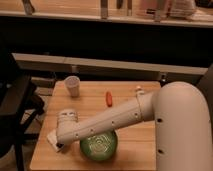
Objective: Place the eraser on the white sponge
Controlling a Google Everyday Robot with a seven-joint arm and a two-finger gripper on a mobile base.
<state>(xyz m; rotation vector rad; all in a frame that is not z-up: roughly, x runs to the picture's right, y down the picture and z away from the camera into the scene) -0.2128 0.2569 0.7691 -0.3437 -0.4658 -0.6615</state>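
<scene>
My gripper (58,145) is low over the front left part of the wooden table (130,110), at the end of my white arm (110,122), which reaches in from the right. A small off-white block, the white sponge (51,138), shows partly at the gripper's left side, touching or just under it. The eraser is not visible; it may be hidden by the gripper.
A green bowl (98,145) sits right beside the gripper under my forearm. A pale paper cup (72,86) stands at the back left. A small orange-red object (108,98) lies mid-table and a small white item (139,90) lies behind it. A dark chair (15,107) stands left of the table.
</scene>
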